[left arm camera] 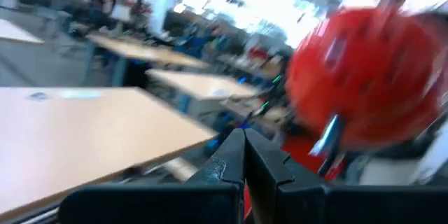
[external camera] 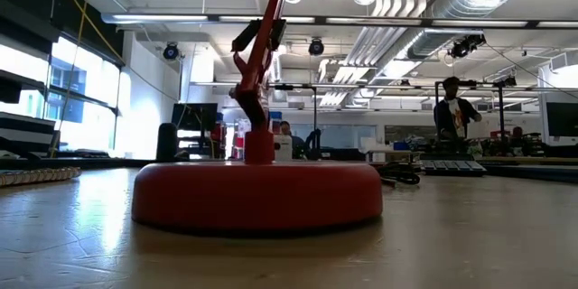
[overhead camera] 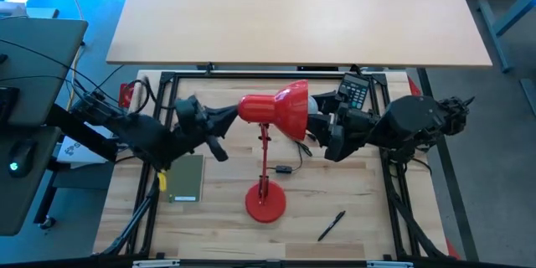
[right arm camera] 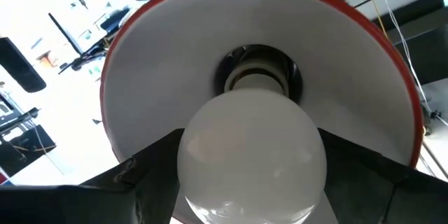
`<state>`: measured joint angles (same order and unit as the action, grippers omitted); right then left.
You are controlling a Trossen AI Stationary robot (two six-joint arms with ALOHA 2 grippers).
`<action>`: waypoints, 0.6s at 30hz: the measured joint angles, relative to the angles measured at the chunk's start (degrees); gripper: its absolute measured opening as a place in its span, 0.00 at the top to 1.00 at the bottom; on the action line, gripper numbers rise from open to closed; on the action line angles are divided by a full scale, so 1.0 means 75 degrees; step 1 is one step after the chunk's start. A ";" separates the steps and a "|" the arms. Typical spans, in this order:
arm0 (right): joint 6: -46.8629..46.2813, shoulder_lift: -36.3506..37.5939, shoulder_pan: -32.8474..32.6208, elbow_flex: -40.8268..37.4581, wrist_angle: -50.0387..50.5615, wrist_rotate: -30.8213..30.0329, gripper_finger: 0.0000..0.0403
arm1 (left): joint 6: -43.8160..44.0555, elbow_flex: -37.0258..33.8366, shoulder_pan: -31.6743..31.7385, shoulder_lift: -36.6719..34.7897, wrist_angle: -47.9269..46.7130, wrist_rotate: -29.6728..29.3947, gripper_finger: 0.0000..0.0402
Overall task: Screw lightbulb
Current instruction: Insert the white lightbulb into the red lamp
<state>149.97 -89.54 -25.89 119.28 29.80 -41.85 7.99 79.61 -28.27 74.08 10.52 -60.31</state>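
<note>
Holding the lightbulb [right arm camera: 252, 155] between its two dark fingers [right arm camera: 364, 175], the right hand [overhead camera: 319, 125] sits at the open mouth of the red lamp shade [overhead camera: 280, 110], closed around the globe on both sides. In the right wrist view the bulb's narrow base points straight ahead into the socket [right arm camera: 257, 75] at the centre of the white inner shade, and it appears to meet the socket's collar, though how deep the thread sits cannot be told. The bulb's long axis looks lined up with the socket's axis, running roughly level across the tabletop [overhead camera: 352, 209] from the right hand toward the shade. That alignment is what the turning depends on; a tilt would likely cross the thread. The left hand [overhead camera: 224, 121] is at the back of the shade, on the opposite side, its fingers [left arm camera: 241, 161] pressed together on nothing visible, moving freely beside the lamp. The lamp base [overhead camera: 265, 202] stands nearer the front edge.
</note>
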 joint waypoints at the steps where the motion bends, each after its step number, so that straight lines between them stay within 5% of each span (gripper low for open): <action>1: 0.0001 0.0000 0.0000 0.0000 0.0004 0.0000 0.29 | -0.0217 0.0000 0.0032 0.0000 0.0365 0.0169 1.00; 8: -0.0008 -0.0006 0.0000 0.0000 0.0029 0.0000 0.29 | -0.1330 0.0003 0.0151 -0.0003 0.1472 0.0166 1.00; 18: -0.0005 -0.0015 0.0000 -0.0009 0.0037 0.0000 0.29 | -0.1138 0.0003 0.0421 -0.0003 0.1501 0.0166 1.00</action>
<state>149.93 -89.65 -25.89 119.22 30.08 -41.85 -0.54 79.64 -25.11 74.06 21.78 -59.07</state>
